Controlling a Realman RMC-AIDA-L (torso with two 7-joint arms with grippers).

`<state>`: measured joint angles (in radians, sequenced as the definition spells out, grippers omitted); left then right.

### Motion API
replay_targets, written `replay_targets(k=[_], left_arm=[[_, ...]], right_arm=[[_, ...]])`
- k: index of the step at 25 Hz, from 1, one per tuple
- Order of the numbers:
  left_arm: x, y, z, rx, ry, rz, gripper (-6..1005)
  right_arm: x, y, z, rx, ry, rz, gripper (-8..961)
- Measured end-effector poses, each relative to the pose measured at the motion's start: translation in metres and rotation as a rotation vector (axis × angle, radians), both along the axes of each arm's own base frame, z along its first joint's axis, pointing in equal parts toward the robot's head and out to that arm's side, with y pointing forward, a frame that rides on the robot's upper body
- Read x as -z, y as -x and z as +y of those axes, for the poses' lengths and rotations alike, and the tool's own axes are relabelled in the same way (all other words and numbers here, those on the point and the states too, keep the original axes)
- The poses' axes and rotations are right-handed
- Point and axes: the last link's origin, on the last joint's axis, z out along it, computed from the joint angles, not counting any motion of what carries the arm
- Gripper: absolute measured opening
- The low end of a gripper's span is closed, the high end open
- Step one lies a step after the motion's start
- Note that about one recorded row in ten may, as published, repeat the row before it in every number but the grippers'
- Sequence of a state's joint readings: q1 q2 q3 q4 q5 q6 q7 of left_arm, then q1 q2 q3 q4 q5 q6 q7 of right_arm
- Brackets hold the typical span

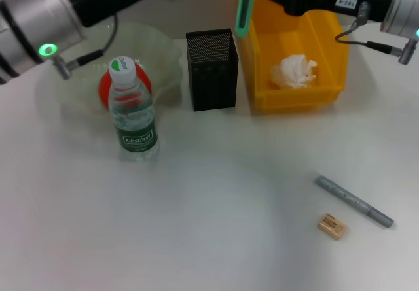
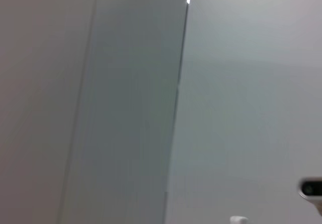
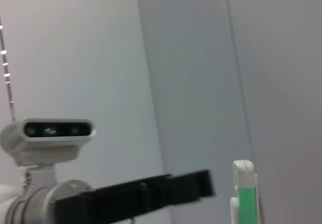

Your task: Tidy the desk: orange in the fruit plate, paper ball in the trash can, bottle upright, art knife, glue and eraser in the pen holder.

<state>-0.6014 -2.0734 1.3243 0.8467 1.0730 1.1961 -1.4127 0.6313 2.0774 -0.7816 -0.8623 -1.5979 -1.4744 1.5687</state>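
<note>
Right hand [image 1: 243, 16] is up at the far edge of the head view, above the gap between the pen holder [image 1: 211, 69] and the yellow trash can [image 1: 298, 59]. Its body runs out of frame and only a green strip hangs down in sight; the hand is nearly closed, most likely on that strip. The right wrist view gives only wall, the left arm with its wrist camera [image 3: 48, 138] and black gripper, and a green and white strip [image 3: 245, 191].

Left arm [image 1: 46, 13] crosses the far left corner; its hand is only partly in view, and its wrist view shows mostly blank wall.

On the table [image 1: 209, 225], the bottle [image 1: 133, 111] stands upright, cap up, right in front of the fruit plate [image 1: 160, 52]. It hides much of the orange [image 1: 105, 88] lying in that plate. The paper ball [image 1: 293, 70] sits in the trash can.

Near right, the grey marker pen [image 1: 355, 201] lies flat, its long axis running diagonally from far-left to near-right. The eraser [image 1: 332, 226] lies just beside it, on the nearer side, apart from it.
</note>
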Motion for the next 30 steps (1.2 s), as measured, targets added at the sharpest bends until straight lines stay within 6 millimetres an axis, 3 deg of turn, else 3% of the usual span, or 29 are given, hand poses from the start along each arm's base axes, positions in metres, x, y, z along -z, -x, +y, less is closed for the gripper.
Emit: replay_targets(k=[7,16,19,25,30], left_arm=[[-0.024,0.028,0.004,-0.082,-0.105,-0.051,177],[-0.03,0.05,0.005,-0.123,-0.175,-0.014,202],[-0.031,0.055,0.006,-0.132,-0.201,0.005,475],[-0.032,0.06,0.006,-0.14,-0.233,0.023,687],[-0.032,0.062,0.009,-0.146,-0.265,0.046,709]], right_arm=[[-0.005,-0.012,0.012,0.09,-0.074,-0.02,86],[0.005,-0.025,0.027,0.171,-0.138,-0.06,88],[0.012,-0.025,0.036,0.191,-0.165,-0.071,89],[0.027,-0.02,0.046,0.193,-0.19,-0.083,90],[0.045,-0.015,0.056,0.205,-0.217,-0.077,92]])
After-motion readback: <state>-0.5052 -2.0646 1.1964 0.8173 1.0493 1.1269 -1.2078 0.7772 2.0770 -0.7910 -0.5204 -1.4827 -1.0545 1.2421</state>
